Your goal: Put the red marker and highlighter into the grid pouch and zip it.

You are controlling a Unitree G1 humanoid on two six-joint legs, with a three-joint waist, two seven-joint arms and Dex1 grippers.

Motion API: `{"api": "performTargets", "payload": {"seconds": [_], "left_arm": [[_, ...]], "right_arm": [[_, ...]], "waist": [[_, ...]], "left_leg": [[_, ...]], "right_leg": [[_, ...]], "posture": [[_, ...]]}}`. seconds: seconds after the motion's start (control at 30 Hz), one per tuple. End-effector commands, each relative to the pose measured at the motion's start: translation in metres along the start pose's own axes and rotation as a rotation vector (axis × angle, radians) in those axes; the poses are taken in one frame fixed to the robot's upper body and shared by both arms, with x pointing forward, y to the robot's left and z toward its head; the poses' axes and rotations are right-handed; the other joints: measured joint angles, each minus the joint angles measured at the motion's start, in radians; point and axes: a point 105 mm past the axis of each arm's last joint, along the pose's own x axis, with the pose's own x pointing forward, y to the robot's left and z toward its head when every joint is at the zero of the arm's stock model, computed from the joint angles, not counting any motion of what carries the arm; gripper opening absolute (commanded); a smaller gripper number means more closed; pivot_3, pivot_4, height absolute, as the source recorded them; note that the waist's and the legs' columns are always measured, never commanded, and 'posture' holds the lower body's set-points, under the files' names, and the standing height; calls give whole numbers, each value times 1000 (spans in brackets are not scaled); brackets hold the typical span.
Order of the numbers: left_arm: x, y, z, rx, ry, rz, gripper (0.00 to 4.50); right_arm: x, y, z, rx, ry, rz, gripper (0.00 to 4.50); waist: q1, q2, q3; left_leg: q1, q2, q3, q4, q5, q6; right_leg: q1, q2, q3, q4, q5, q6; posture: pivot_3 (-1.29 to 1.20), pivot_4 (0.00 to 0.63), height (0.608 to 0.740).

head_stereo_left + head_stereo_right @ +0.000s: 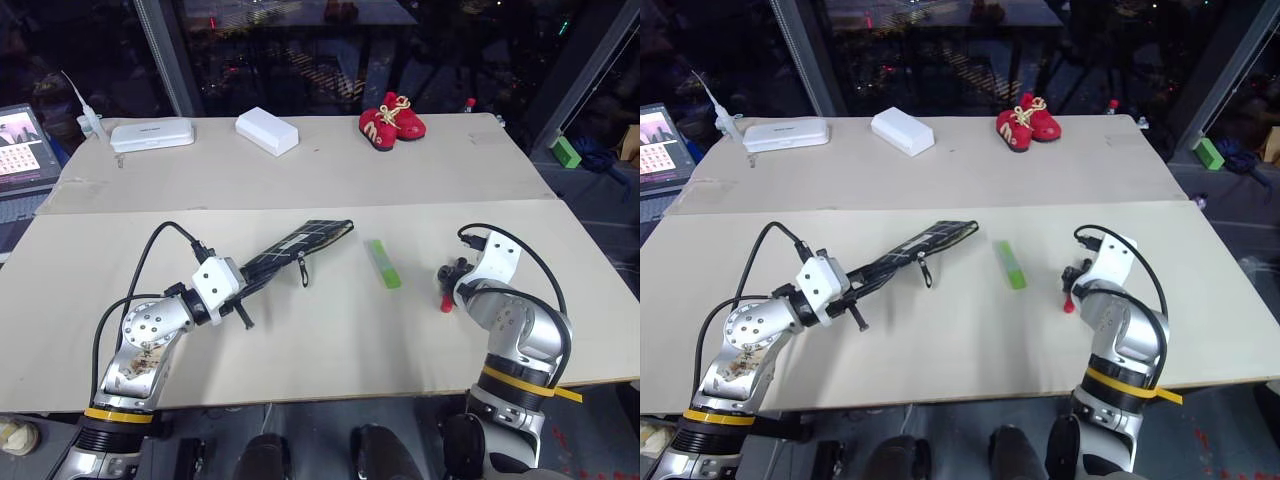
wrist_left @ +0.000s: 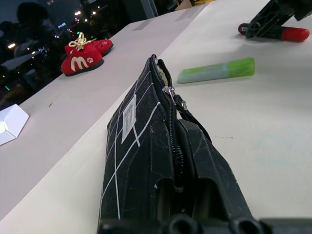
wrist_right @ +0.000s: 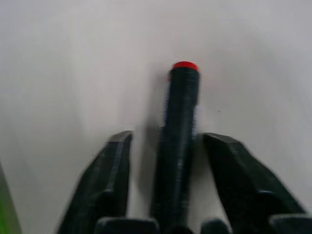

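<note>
The left gripper (image 1: 243, 281) fingers clench one end of the grid pouch (image 1: 296, 249), lifted left of the highlighter (image 1: 382, 264) on the bench (image 1: 330, 345). Right of the highlighter, the right gripper (image 3: 168, 146) fingers straddle the red marker (image 3: 180, 126), gaps showing either side.

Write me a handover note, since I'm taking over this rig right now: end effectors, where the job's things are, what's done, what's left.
Left end effector: shut on the grid pouch, holding one end above the table; the zipper looks open at the far end.
Right end effector: fingers either side of the red marker, which lies on the table; gaps show both sides, not gripped yet.
Highlighter: flat on the table between pouch and marker.
Done: pouch picked up.
Left: grasp the marker, put it in, then the highlighter, then zip.
</note>
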Motion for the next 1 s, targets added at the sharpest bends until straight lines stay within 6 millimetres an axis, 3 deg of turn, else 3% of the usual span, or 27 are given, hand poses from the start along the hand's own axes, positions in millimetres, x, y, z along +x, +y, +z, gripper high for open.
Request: {"api": "performTargets", "payload": {"seconds": [0.03,0.1,0.43,0.53,0.6,0.67,0.77,0.83,0.9,1.0], "left_arm": [[-3,5,10,27,-31,22,0],[-3,5,9,26,-31,21,0],[0,4,9,24,-37,15,0],[1,3,9,21,-40,12,0],[1,2,9,20,-41,10,0],[1,2,9,19,-42,8,0],[2,2,9,18,-46,6,0],[3,2,9,18,-49,5,0],[3,1,9,17,-50,0,0],[4,1,10,16,-53,-4,0]], "right_arm": [[5,5,-9,4,40,26,1092],[5,6,-4,2,18,33,502],[6,17,28,-133,-91,146,471],[-6,36,61,-276,-252,269,471],[-24,57,80,-472,-401,374,471],[-38,74,85,-637,-493,463,471],[-76,108,59,-1087,-664,734,471],[-77,108,35,-1338,-669,788,471],[-64,100,25,-1589,-677,736,471],[-53,101,38,-1777,-772,640,471]], "waist": [[-7,0,0],[-11,0,0],[-9,0,0],[-8,1,1],[-7,2,1],[-6,2,2],[-4,2,2],[-2,2,2],[-1,1,2],[0,1,2]], "left_leg": [[0,0,0,0,0,0],[0,0,0,0,0,0],[1,0,1,0,0,0],[-1,0,1,0,0,0],[-2,0,1,0,0,0],[-2,0,1,0,0,0],[-2,0,0,0,0,1],[-2,0,-1,0,0,1],[-2,0,-1,0,0,1],[-1,-1,1,1,0,1]], "right_leg": [[0,0,0,0,0,0],[0,0,1,0,0,0],[0,1,2,0,1,-1],[-2,1,2,0,1,-1],[-2,1,2,0,1,0],[-3,1,2,-1,0,0],[-2,2,1,-2,0,0],[-1,2,0,-3,0,0],[-1,2,1,-3,0,0],[-1,0,3,-3,1,1]], "posture": [[0,150,740],[0,150,740],[0,150,740],[0,150,740],[0,150,740],[0,150,740],[0,150,740],[0,150,740],[0,150,740],[0,150,740]]}}
